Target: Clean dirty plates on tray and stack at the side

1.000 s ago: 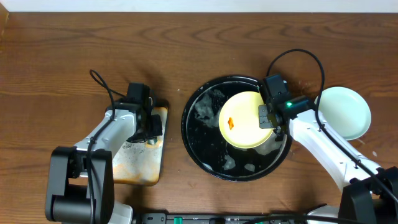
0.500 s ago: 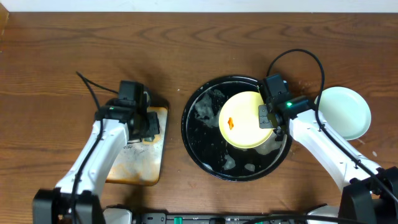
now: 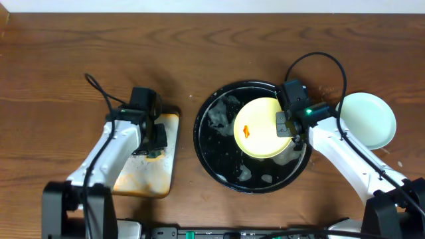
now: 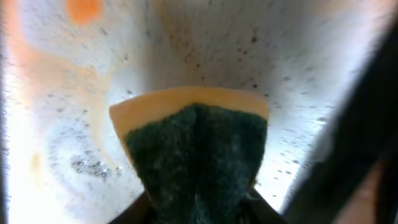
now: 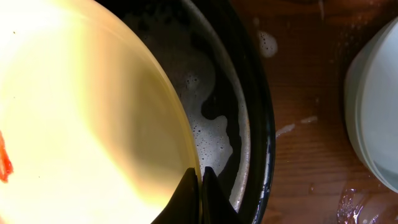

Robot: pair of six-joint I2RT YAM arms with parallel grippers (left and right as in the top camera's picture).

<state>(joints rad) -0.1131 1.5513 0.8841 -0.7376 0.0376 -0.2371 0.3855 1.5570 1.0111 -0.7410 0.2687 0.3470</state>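
Right fingers (image 5: 185,196) clamp the yellow plate (image 3: 262,127) at its 3 o'clock rim, inside the black tray (image 3: 212,156), arm stretched in from 5 o'clock. Left fingers (image 3: 158,136) pinch the sponge (image 4: 196,149) over the rusty metal tray (image 3: 143,179).

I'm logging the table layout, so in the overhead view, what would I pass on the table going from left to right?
rust-stained metal tray → black round tray → pale blue-green plate
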